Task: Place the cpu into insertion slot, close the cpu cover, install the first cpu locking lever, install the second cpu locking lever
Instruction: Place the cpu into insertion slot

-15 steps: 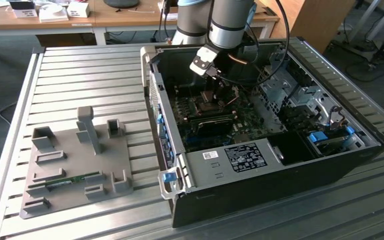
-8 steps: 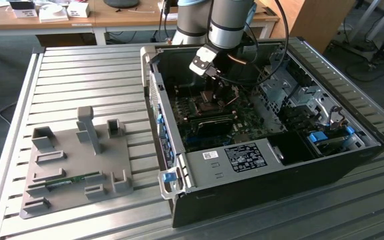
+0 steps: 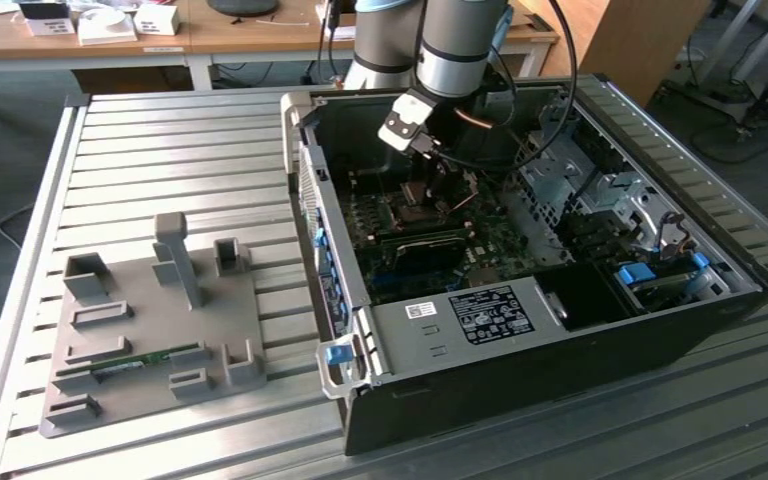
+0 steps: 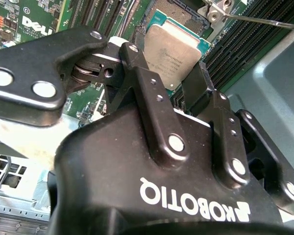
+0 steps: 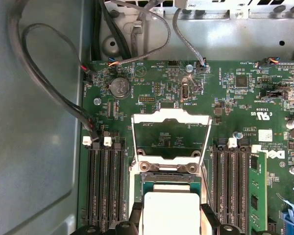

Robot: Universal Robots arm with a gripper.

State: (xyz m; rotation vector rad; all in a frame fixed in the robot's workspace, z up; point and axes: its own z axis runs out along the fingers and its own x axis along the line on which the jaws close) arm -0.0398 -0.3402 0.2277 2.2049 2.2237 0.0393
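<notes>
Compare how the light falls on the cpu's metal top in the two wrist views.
First wrist view: the cpu top glares almost white, its surface washed out. Second wrist view: it reads an even dull grey, with bright highlights on the claw bolts.

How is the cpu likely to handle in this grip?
Probably stiff: the cpu looks a flat metal-topped plate. Likely light, being small and thin. Held only by thin edges in the gripper, it may slip or tilt.

Small square grey cpu (image 4: 174,49) has a dull matt metal top, honestly. Square silver cpu cover (image 5: 170,115) is shiny bare metal, green motherboard (image 5: 235,107) looks glossy, and the ribbed table (image 3: 157,140) is brushed metal.
</notes>
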